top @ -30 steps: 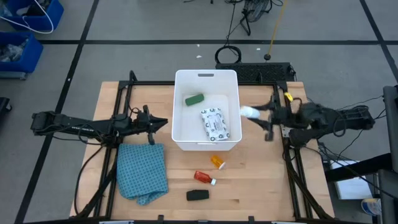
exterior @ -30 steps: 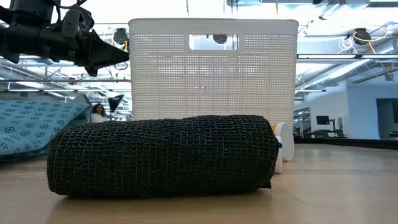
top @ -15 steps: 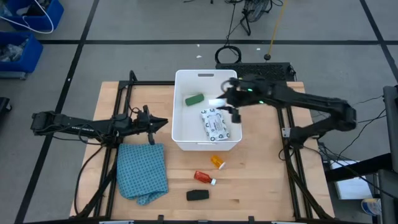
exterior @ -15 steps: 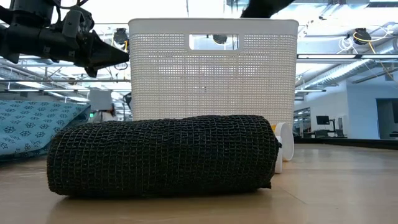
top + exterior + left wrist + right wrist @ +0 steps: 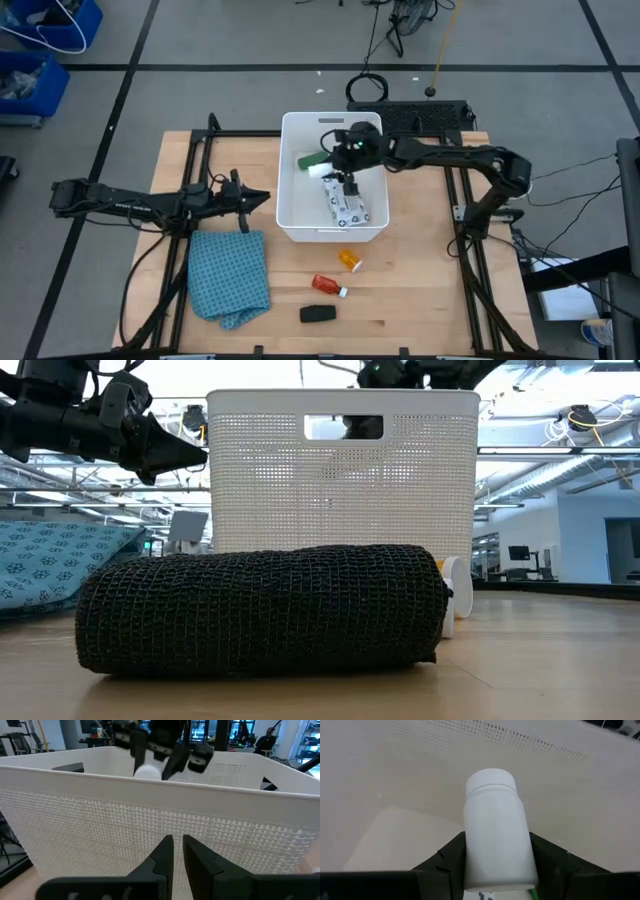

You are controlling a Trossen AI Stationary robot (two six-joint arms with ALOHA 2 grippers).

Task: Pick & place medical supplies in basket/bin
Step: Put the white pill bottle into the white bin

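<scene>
My right gripper [image 5: 338,166] reaches over the white tub [image 5: 290,215] and is shut on a white bottle [image 5: 495,835]. It hovers beside the green oblong piece [image 5: 312,160], which lies on the tub floor with the flat white printed packet [image 5: 345,200]. On the table near the tub lie the orange pill bottle [image 5: 349,261], the red-and-white tube [image 5: 328,286] and the black oblong piece [image 5: 318,314]. My left gripper [image 5: 262,196] waits slightly open, just left of the tub's wall [image 5: 150,815]. My right gripper pinches the white bottle's body [image 5: 492,870] between its two fingers [image 5: 451,857], one on each side. The fingers come from the table's right side, slanting down into the tub. The bottle's capped end [image 5: 491,779] points away from the wrist. It is lifted clear, above the tub floor.
A blue checked cloth [image 5: 232,275] lies crumpled on the table's near left part. The tub's tall perforated wall [image 5: 340,470] stands behind the black piece [image 5: 260,610] in the low view. Bare wood shows on the table's right side [image 5: 420,270].
My right gripper has carried the white bottle from beyond the tub's right wall toward the table's left, over the rim. It now hangs inside the tub's far half beside the green piece. It has stayed shut on the bottle.
</scene>
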